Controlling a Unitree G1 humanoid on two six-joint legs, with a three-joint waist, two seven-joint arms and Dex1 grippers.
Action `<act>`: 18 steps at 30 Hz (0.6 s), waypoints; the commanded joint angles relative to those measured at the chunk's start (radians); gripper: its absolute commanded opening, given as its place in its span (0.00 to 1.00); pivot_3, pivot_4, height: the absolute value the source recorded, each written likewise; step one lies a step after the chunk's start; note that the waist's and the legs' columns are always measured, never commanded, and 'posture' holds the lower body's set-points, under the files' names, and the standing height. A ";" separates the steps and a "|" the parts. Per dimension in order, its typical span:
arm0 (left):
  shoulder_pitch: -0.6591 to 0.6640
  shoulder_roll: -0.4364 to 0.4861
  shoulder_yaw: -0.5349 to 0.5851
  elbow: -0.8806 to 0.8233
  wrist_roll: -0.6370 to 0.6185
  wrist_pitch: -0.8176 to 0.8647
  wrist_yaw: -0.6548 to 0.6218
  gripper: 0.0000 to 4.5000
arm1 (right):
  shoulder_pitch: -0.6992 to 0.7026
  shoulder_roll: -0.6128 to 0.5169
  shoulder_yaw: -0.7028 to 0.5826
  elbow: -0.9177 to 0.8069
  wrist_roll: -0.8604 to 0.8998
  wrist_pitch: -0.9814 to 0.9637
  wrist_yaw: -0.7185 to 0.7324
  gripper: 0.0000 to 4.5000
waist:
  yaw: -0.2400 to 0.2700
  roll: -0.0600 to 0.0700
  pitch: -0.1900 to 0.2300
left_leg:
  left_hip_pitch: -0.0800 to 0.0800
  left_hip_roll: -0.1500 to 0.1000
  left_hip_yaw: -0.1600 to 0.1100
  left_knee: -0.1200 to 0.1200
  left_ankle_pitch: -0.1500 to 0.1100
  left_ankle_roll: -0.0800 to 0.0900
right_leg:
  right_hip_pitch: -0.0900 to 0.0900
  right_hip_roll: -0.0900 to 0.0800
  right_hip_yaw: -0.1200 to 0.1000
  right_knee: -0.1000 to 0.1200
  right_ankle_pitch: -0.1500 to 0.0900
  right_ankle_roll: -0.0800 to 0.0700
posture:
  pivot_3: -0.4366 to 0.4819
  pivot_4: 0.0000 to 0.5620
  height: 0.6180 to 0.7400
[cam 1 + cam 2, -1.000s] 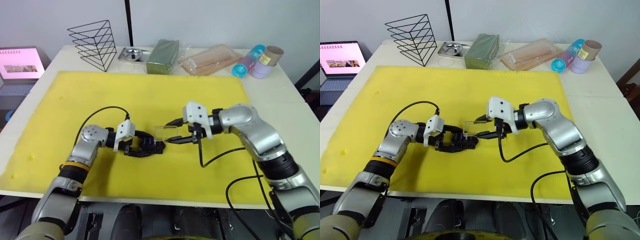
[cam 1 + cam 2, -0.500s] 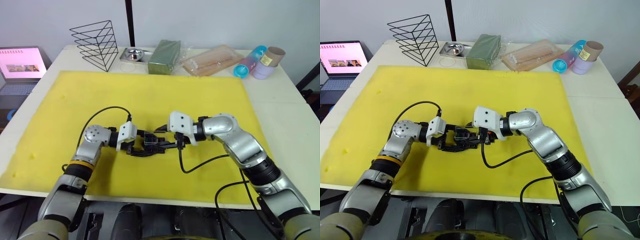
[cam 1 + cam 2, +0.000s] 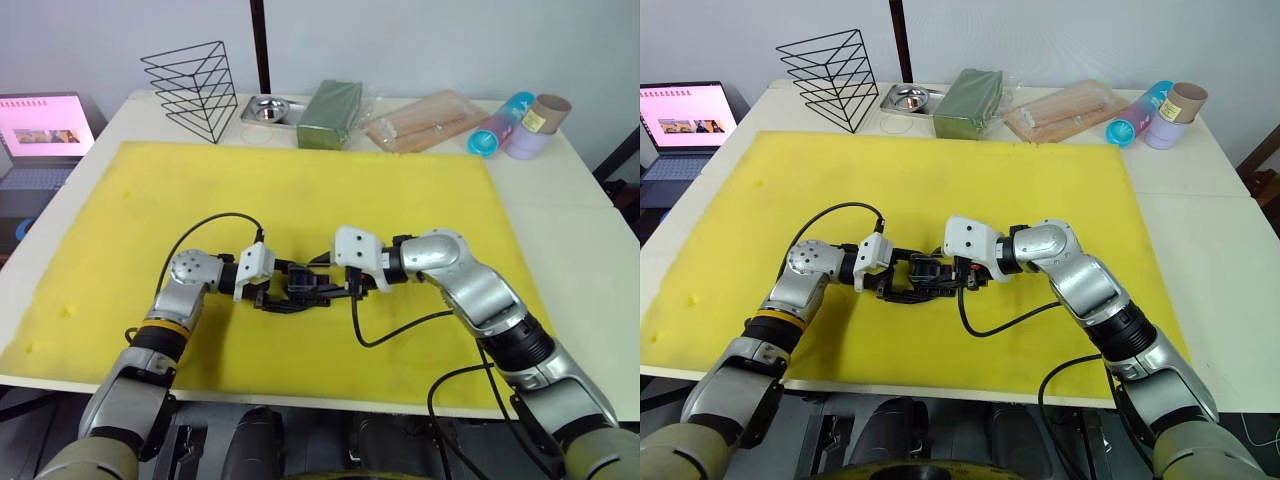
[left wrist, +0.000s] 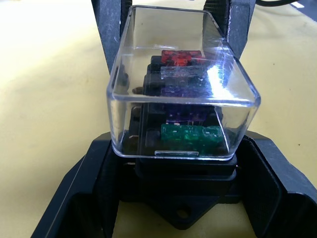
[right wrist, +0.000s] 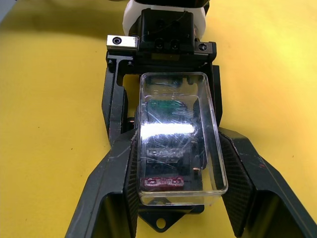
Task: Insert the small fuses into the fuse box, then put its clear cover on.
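Since a second before, the right pincer had carried the clear cover onto the fuse box. It stayed clamped on the cover, seemingly seated. The left pincer gripped the box.

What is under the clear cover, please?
Under the clear cover sit the fuses in the black fuse box: red, pale grey, purple and green. Their lower parts are hidden.

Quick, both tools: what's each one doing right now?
Left tool: shut on the fuse box.
Right tool: shut on the clear cover, over the box.
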 commanded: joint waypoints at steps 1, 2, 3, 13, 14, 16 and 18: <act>-0.002 -0.012 0.008 0.007 0.006 0.008 0.006 0.63 | 0.007 -0.008 0.001 -0.029 -0.008 0.027 0.000 0.40 | 0.001 0.000 0.000 | 0.000 0.000 0.000 0.000 0.000 0.000 | 0.000 0.000 0.000 0.000 0.000 0.000 | 0.48 0.27 1.00; 0.000 -0.012 0.007 0.006 0.006 0.009 0.007 0.63 | 0.008 -0.010 0.001 -0.033 -0.008 0.033 -0.001 0.40 | 0.002 0.000 0.000 | 0.000 0.000 0.000 0.000 0.000 0.000 | 0.000 0.000 0.000 0.000 0.000 0.000 | 0.48 0.27 1.00; 0.001 -0.012 0.007 0.004 0.005 0.010 0.007 0.63 | 0.010 -0.010 0.001 -0.037 -0.002 0.047 0.002 0.40 | 0.002 0.000 0.000 | 0.000 0.000 0.000 0.000 0.000 0.000 | 0.000 0.000 0.000 0.000 0.000 0.000 | 0.48 0.27 1.00; 0.006 -0.011 0.008 -0.002 0.006 0.013 0.010 0.63 | 0.012 -0.019 -0.006 -0.066 0.025 0.118 0.020 0.40 | 0.006 0.000 0.000 | 0.000 0.000 0.000 0.000 0.000 0.000 | 0.000 0.000 0.000 0.000 0.000 0.000 | 0.48 0.27 1.00; 0.008 -0.010 0.008 -0.004 0.006 0.013 0.009 0.63 | 0.011 -0.019 -0.006 -0.067 0.026 0.122 0.019 0.40 | 0.006 0.000 0.000 | 0.000 0.000 0.000 0.000 0.000 0.000 | 0.000 0.000 0.000 0.000 0.000 0.000 | 0.48 0.27 1.00; 0.010 -0.009 0.008 -0.008 0.005 0.015 0.009 0.63 | 0.007 -0.014 -0.007 -0.062 0.024 0.128 0.013 0.40 | 0.006 0.000 0.000 | 0.000 0.000 0.000 0.000 0.000 0.000 | 0.000 0.000 0.000 0.000 0.000 0.000 | 0.48 0.27 1.00; 0.011 -0.010 0.007 -0.011 0.005 0.016 0.009 0.63 | 0.004 -0.012 -0.003 -0.054 0.020 0.125 0.012 0.40 | 0.006 0.000 0.000 | 0.000 0.000 0.000 0.000 0.000 0.000 | 0.000 0.000 0.000 0.000 0.000 0.000 | 0.48 0.27 1.00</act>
